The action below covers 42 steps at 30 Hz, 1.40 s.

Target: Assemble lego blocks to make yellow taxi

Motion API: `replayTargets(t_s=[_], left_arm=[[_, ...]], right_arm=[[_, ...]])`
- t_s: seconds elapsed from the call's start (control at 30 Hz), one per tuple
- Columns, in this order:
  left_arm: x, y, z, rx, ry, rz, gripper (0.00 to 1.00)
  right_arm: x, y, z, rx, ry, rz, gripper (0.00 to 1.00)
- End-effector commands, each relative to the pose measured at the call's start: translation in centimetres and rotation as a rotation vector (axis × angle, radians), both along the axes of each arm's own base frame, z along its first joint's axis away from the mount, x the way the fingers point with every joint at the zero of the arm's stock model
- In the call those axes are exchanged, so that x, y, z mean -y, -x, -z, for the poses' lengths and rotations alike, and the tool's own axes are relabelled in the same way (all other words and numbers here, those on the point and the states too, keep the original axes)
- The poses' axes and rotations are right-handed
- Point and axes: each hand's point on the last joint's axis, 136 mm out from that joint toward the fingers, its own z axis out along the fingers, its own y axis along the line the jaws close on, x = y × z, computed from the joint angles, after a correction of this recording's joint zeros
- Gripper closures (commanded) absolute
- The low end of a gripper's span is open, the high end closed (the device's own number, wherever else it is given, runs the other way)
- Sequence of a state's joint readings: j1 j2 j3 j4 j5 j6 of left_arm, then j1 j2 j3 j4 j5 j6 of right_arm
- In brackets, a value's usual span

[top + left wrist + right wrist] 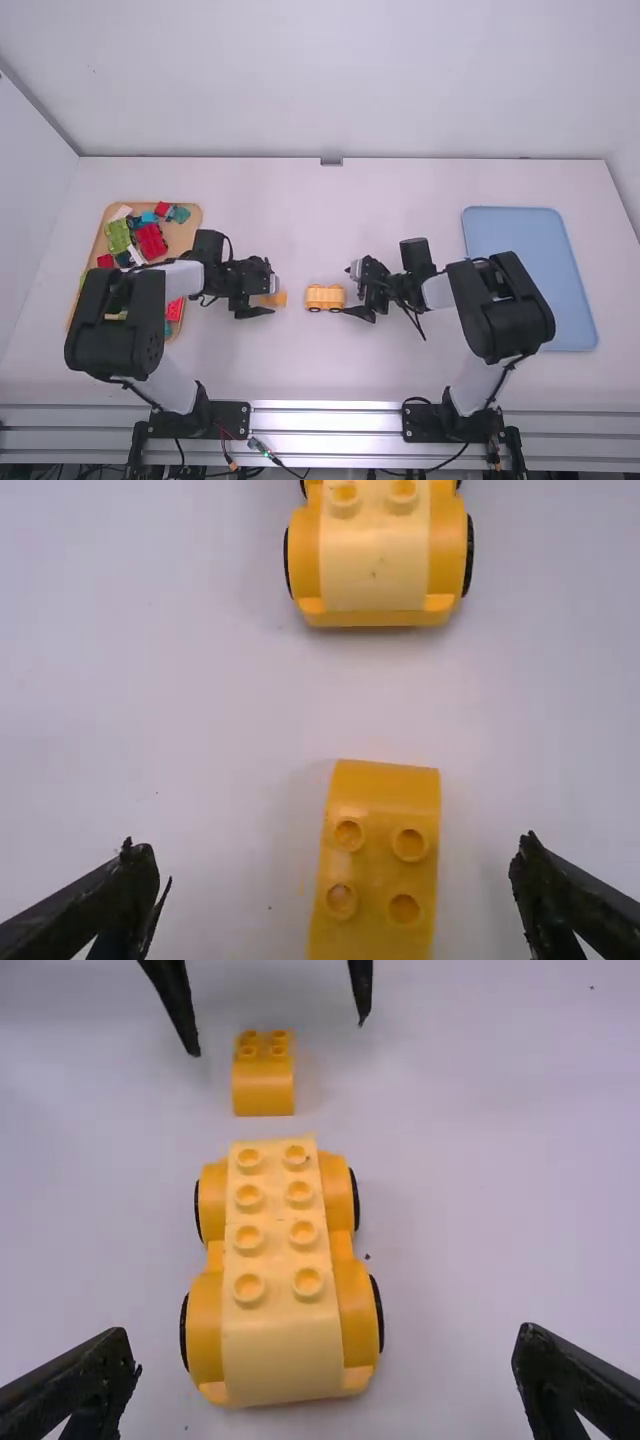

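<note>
Left gripper (330,846): its two black fingers were wide apart, with a small yellow plastic brick (375,865) standing between them, untouched.
Right gripper (325,1332): its fingers also were well apart, near the rear of the car, and they held nothing.
Yellow brick: it rested on the white table (300,215), studs up, its curved end towards the car. To me it seemed very light, stiff and a little slippery, so it was best to take it low by the two straight sides and leave the studs free.
Yellow car base (285,1355): it stood on its black wheels between the two grippers, just beside the brick. Light and hard also, but I supposed it could roll away if pushed; a hold on its flat middle part, away from the wheels, looked safer. Pressing the brick down on it would need some firmness.
Tan tray (178,238): it lay at the left side of the table and contained a mixed heap, among it a red block (150,241), a green block (118,236) and some teal pieces (181,214).
Blue tray (512,222): it was flat and shallow, at the right side, partly behind the right arm (505,305).
</note>
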<state>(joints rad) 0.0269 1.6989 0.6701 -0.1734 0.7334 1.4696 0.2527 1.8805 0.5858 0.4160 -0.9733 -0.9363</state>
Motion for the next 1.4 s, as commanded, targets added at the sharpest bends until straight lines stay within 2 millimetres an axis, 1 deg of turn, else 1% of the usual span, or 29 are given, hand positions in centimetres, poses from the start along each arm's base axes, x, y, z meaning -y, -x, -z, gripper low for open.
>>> replayTargets(t_s=[0.0,0.13,0.17,0.23,0.3,0.33,0.37,0.4,0.47,0.53,0.67,0.77,0.87,0.9,0.93,1.03,1.13,1.23,1.37], left_arm=[[1.3,1.4,0.3,-0.024,0.091,0.042,0.1],[1.5,1.1,0.9,-0.039,0.105,0.027,0.16],[1.6,1.1,0.9,-0.043,0.114,0.03,0.2],[1.6,1.0,1.0,-0.05,0.119,0.031,0.33],[1.6,0.9,1.3,-0.058,0.116,0.029,0.37],[1.6,0.9,1.3,-0.059,0.115,0.029,0.38],[1.6,0.8,1.5,-0.063,0.114,0.028,0.42],[1.6,0.8,1.6,-0.067,0.114,0.028,0.44],[1.5,0.9,1.6,-0.072,0.111,0.027,0.46],[1.4,0.7,1.5,-0.072,0.111,0.023,0.47],[0.4,0.5,1.2,-0.101,0.114,-0.009,0.42],[-0.3,1.0,0.9,-0.102,0.123,0.014,0.43],[-0.7,1.3,0.0,-0.079,0.177,0.031,0.42],[-0.8,1.2,-0.2,-0.068,0.195,0.029,0.39],[-0.8,1.2,-0.3,-0.062,0.203,0.03,0.39],[-0.8,1.1,-0.2,-0.051,0.201,0.032,0.38],[-0.4,1.2,0.1,-0.047,0.189,0.043,0.41],[-0.4,0.9,0.5,-0.057,0.174,0.024,0.42],[-0.4,1.1,0.8,-0.077,0.178,0.022,0.42]], right_arm=[[-0.6,-0.4,0.1,-0.006,-0.029,-0.031,0.01],[-0.9,-0.3,0.2,-0.029,-0.06,-0.053,0.01],[-0.9,-0.4,0.3,-0.03,-0.059,-0.052,0.01],[-0.9,-0.4,0.3,-0.031,-0.059,-0.052,0.01],[-1.0,-0.3,0.4,-0.032,-0.058,-0.052,0.01],[-0.9,-0.4,0.4,-0.031,-0.058,-0.052,0.01],[-0.9,-0.4,0.4,-0.032,-0.058,-0.052,0.01],[-0.9,-0.3,0.4,-0.033,-0.057,-0.052,0.01],[-1.0,-0.3,0.4,-0.033,-0.054,-0.051,0.01],[-0.8,-0.4,0.5,-0.034,-0.052,-0.046,0.01],[-0.7,-0.5,0.5,-0.035,-0.052,-0.042,0.01],[-0.7,-0.5,0.5,-0.035,-0.052,-0.042,0.01],[-0.7,-0.5,0.5,-0.034,-0.053,-0.042,0.01],[-0.7,-0.5,0.5,-0.034,-0.052,-0.042,0.01],[-0.7,-0.5,0.5,-0.034,-0.053,-0.042,0.01],[-0.7,-0.5,0.4,-0.034,-0.054,-0.043,0.01],[-0.7,-0.5,0.4,-0.034,-0.055,-0.044,0.01],[-0.7,-0.5,0.4,-0.035,-0.055,-0.043,0.01],[-0.7,-0.5,0.4,-0.035,-0.055,-0.043,0.01]])
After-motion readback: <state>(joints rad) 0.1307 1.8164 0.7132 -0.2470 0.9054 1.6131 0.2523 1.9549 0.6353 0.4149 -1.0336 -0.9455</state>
